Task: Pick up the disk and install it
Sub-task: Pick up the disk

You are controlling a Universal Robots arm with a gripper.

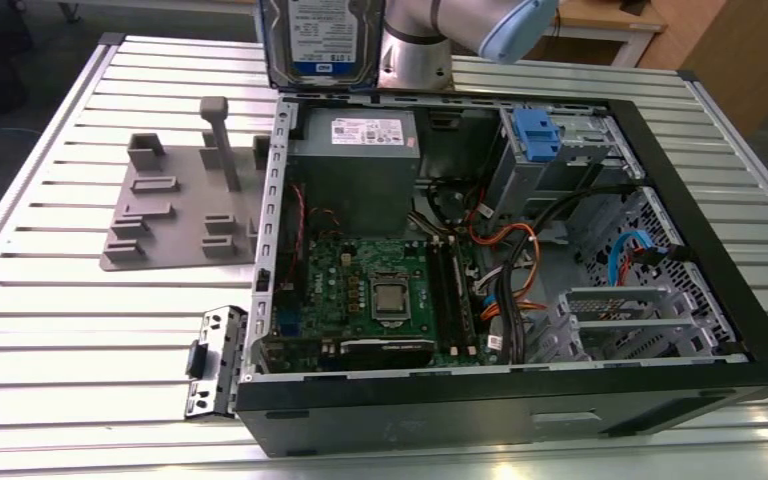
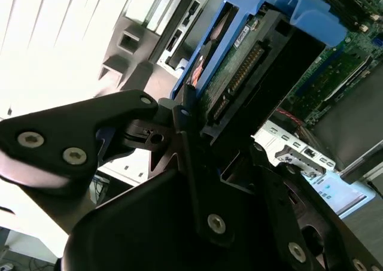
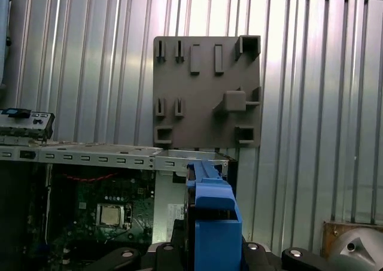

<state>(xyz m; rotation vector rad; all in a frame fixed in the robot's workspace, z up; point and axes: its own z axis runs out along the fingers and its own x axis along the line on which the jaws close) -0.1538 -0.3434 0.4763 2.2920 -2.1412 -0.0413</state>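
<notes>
The gripper (image 2: 179,127) was clamped shut on the disk (image 1: 311,35), holding it upright above the rim of the computer case (image 1: 704,270) (pick-up done, install not yet). Fitting it, I judged, called for lining it up with the case's drive bay (image 1: 574,150).

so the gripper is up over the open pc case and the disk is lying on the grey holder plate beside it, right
Not quite: the disk is not lying on the grey holder plate. The gripper holds it by its blue carrier, as the second wrist view shows. The exterior view shows it raised above the open PC case, apart from the plate.
</notes>
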